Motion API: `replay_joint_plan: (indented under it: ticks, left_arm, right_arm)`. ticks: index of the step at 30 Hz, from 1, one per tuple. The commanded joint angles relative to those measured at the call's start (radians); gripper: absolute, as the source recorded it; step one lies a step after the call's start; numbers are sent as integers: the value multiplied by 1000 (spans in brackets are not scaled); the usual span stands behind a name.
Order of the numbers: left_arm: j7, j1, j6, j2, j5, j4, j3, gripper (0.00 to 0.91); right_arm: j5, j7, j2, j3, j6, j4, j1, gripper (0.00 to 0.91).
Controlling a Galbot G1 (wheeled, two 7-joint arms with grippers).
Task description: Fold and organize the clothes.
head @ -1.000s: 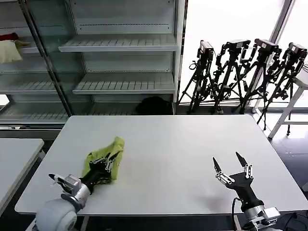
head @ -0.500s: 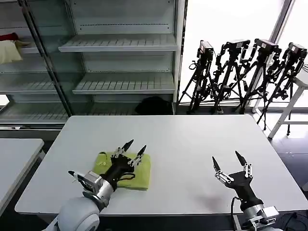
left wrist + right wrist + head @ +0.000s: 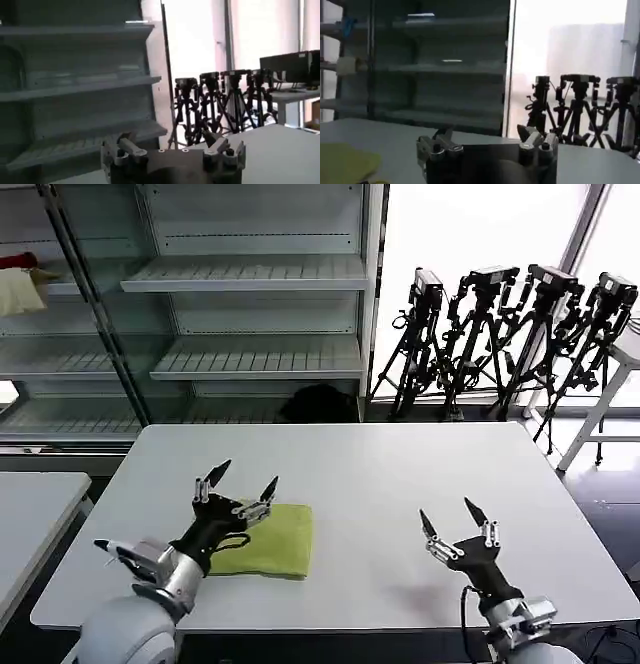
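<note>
On the white rectangular table, head view: lime yellow-green cotton T-shirt, folded into a flat rectangle, left of centre, toward the near edge. Left gripper raised well above the left part of that folded shirt, pointed fingers spread wide, gripping nothing. Right gripper over bare tabletop at near right, well apart from the shirt, fingers likewise spread wide and empty. Beyond the far edge, grey metal shelving unit behind glass doors; to its right, row of black camera tripods against a bright window. Far left, second white table.

From the left wrist view: dark gripper base with two finger mounts, facing the shelving and the tripods; pale tabletop to one side.

From the right wrist view: gripper base above the tabletop, corner of the yellow-green shirt at the frame's edge, tripods and shelving behind.
</note>
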Motion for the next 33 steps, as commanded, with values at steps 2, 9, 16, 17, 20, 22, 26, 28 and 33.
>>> replay_joint_plan:
  ticks: [2, 9, 16, 17, 20, 22, 26, 28, 33]
  left_arm:
    - [63, 252, 31, -94, 121, -77, -196, 907]
    - [70, 264, 21, -156, 158, -65, -175, 907]
    - [74, 277, 8, -153, 163, -43, -188, 907]
    - [74, 276, 6, -153, 164, -42, -187, 907]
    - [77, 270, 3, -155, 167, -35, -183, 907]
    - [78, 265, 3, -157, 168, -29, -179, 907]
    - [84, 264, -2, -157, 171, -19, -179, 907]
    - [84, 265, -5, -156, 173, -15, -181, 907]
    - [92, 265, -5, -153, 176, -11, -185, 907]
  right_arm:
    - [341, 53, 110, -399, -524, -15, 419, 907]
    - [398, 114, 264, -493, -574, -184, 550, 907]
    - [370, 99, 307, -504, -573, -275, 568, 907]
    - [358, 96, 313, -504, -571, -284, 576, 907]
    - [325, 86, 321, -514, -554, -300, 592, 907]
    - [303, 78, 329, -519, -545, -313, 605, 907]
    - [283, 77, 350, -524, -525, -348, 620, 826]
    - [277, 76, 357, -527, -518, -360, 619, 756]
    - [266, 67, 351, -525, -492, -368, 608, 383]
